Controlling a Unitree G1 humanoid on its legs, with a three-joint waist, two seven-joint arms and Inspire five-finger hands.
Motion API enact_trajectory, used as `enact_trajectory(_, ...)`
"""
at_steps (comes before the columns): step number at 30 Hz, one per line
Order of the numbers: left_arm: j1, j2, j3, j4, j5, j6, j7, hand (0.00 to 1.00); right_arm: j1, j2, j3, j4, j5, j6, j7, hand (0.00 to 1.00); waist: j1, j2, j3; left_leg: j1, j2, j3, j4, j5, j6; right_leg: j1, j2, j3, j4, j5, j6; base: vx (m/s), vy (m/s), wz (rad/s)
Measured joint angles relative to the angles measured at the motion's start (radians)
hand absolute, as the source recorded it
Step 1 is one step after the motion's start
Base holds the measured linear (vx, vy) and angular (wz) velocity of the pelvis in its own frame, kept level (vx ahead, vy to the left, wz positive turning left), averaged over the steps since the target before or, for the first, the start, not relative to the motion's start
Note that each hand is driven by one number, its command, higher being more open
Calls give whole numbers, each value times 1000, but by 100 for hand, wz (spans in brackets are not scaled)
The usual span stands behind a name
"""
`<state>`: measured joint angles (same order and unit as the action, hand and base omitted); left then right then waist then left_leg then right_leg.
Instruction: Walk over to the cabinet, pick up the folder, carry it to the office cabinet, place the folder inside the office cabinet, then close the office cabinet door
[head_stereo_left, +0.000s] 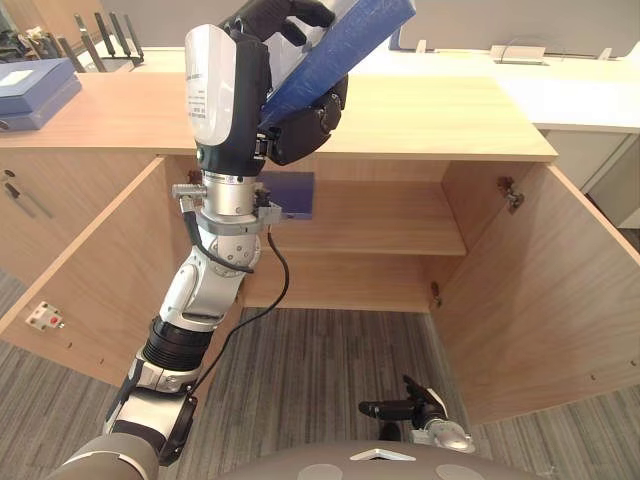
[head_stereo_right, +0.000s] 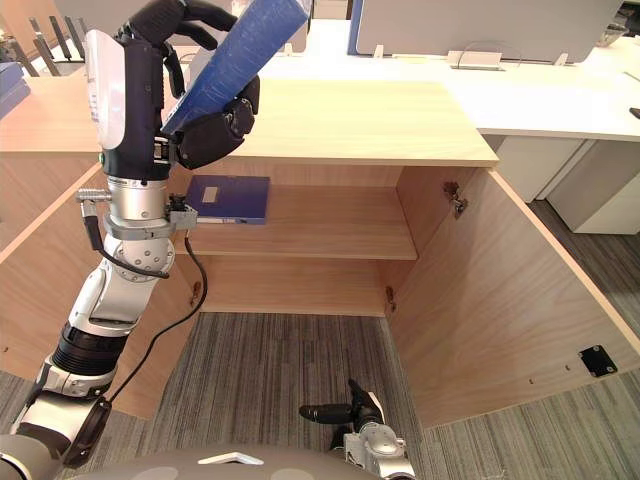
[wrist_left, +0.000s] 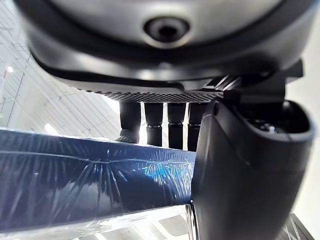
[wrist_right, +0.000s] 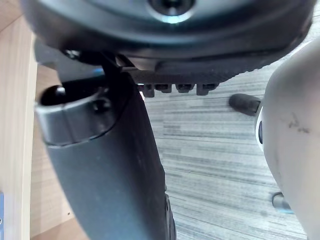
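- left hand (head_stereo_right: 215, 130) is raised above the office cabinet (head_stereo_left: 420, 120) top. its fingers (wrist_left: 155, 125) and thumb are clamped across the blue folder (head_stereo_left: 345, 45).
- the folder is in the air, tilted steeply, with its upper end leaning over the cabinet top. it's not yet inside.
- both doors stand wide: left door (head_stereo_left: 90, 270), right door (head_stereo_left: 550, 290). the opening is unobstructed.
- the upper shelf (head_stereo_left: 380, 230) already carries a flat blue item (head_stereo_right: 230, 198) at its left end, and the rest of the board is bare.
- right hand (head_stereo_right: 340, 410) hangs low in front of the cabinet, holding nothing. its fingers look straight, though the angle is poor.
- step in hand, as i judge it: get the folder into the cabinet.
- plan: lower the wrist below the cabinet top's edge first and level the folder. then feed it in edge-first toward the bare part of the shelf, right of the blue item.
- risk: the tilted folder catching on the cabinet top's front lip. i'd release only once it rests on the shelf.
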<state>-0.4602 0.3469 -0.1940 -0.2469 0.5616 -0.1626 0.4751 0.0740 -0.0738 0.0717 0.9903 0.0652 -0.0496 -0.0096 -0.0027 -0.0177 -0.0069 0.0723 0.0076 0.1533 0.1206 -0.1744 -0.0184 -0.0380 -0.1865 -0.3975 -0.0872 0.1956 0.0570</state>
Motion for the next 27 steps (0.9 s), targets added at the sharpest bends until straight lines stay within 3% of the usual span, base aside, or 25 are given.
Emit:
enact_trajectory(4,-2,-32,4,-15,-92,-13,-10,0,1,1,-1,18,1,1,0,100,1,-10,-9,-6,1,-14,5,0,0,8,-1,-12,0,0,-1,-79,-10,11)
enact_trajectory(10,-4,-74,23,-43,-373,-60,-67,0,0,1,-2,24,22,14,1,100,1,-12,-11,-15,3,-26,16,3,-1,11,-1,-24,0,0,-2,-38,-2,7)
enact_trajectory(17,-4,-127,6,-43,-732,-80,-225,0,-9,1,-2,49,22,22,7,100,8,-15,-13,-17,0,-52,17,8,1,23,-5,-47,0,0,-2,0,14,11)
enact_trajectory(23,2,-142,-97,-45,-985,-79,-383,0,-13,0,0,67,22,24,22,100,25,-25,-19,-30,-4,-67,31,8,2,25,-11,-62,0,0,-2,-13,8,8)
enact_trajectory(27,75,-142,-163,-93,-1094,-74,-466,0,-22,-2,13,79,22,24,30,100,25,-22,-21,-29,-4,-68,34,8,2,29,-11,-61,0,0,-2,-34,5,1)
